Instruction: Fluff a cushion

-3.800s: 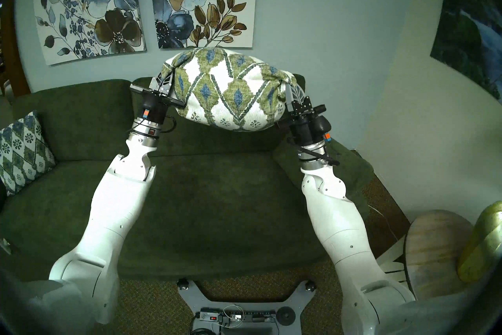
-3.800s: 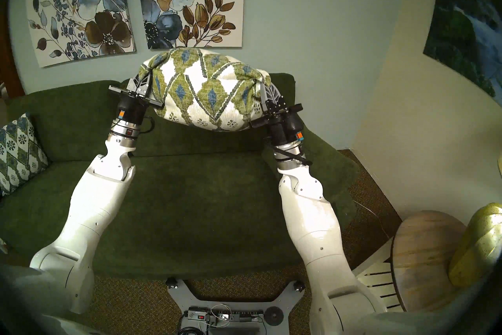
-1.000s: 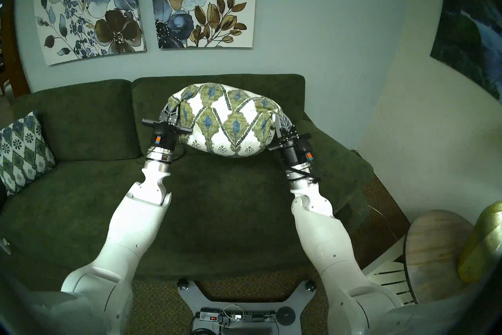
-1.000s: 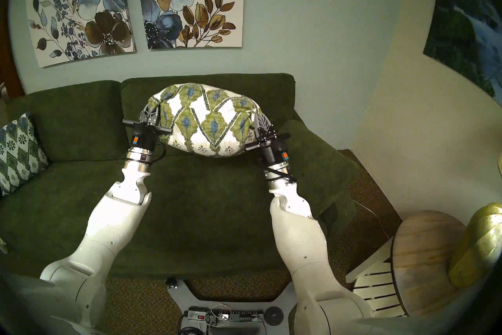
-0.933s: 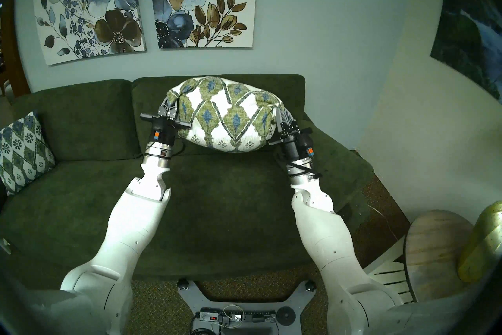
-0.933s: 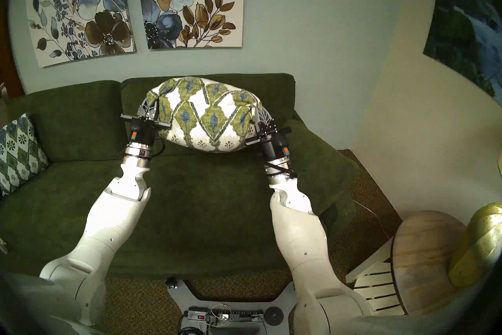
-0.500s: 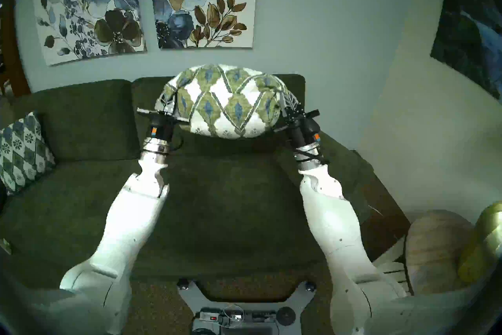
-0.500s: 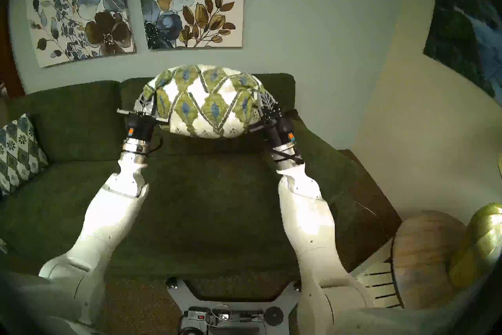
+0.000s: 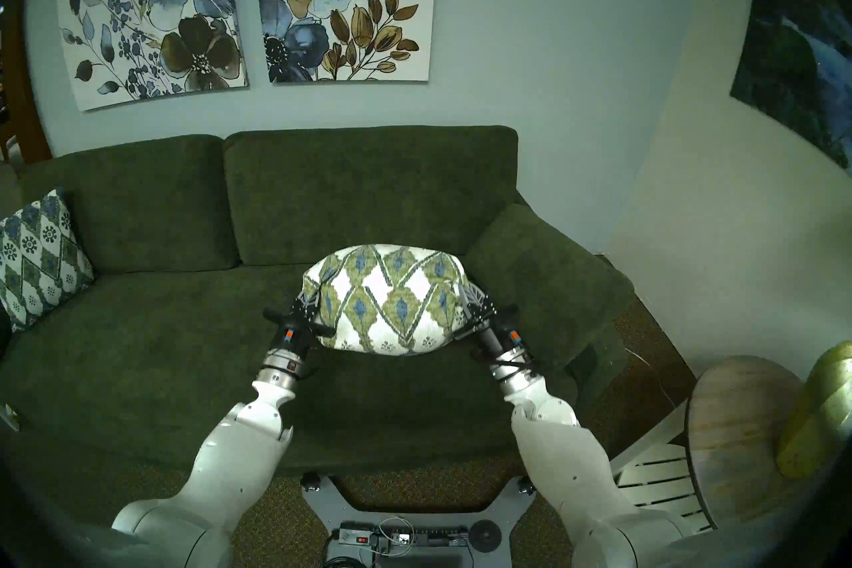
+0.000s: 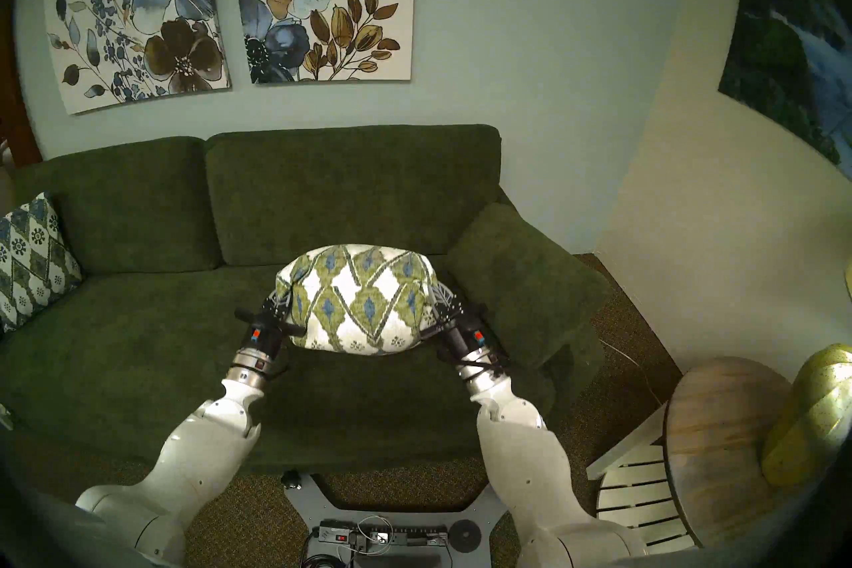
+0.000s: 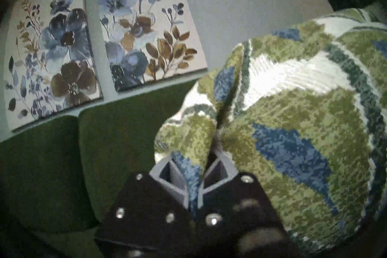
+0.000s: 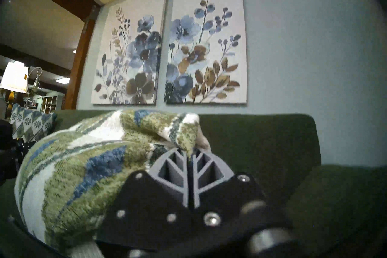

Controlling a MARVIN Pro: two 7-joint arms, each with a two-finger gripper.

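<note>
The cushion (image 9: 389, 299) (image 10: 357, 299), cream with olive-green and blue diamonds and zigzags, hangs bunched low over the sofa seat (image 9: 161, 346) between my two arms. My left gripper (image 9: 310, 297) (image 10: 281, 297) is shut on a fold of fabric at its left end; the left wrist view shows that fold pinched between the grey fingers (image 11: 178, 178). My right gripper (image 9: 468, 293) (image 10: 438, 293) is shut on the cushion's right corner, which the right wrist view shows clamped between its fingers (image 12: 178, 165). Whether the cushion's underside touches the seat is hidden.
A second, bluer patterned pillow (image 9: 39, 258) leans at the sofa's left end. The sofa's green armrest (image 9: 544, 276) lies just right of my right gripper. A round wooden side table (image 9: 737, 429) with a yellow-green object (image 9: 825, 410) stands at the right. Two flower canvases (image 9: 249, 0) hang above.
Both arms have swung the cushion down sharply from backrest height, after a brief rise, to just above the seat and nearer to me. Both grips stay shut on it.
</note>
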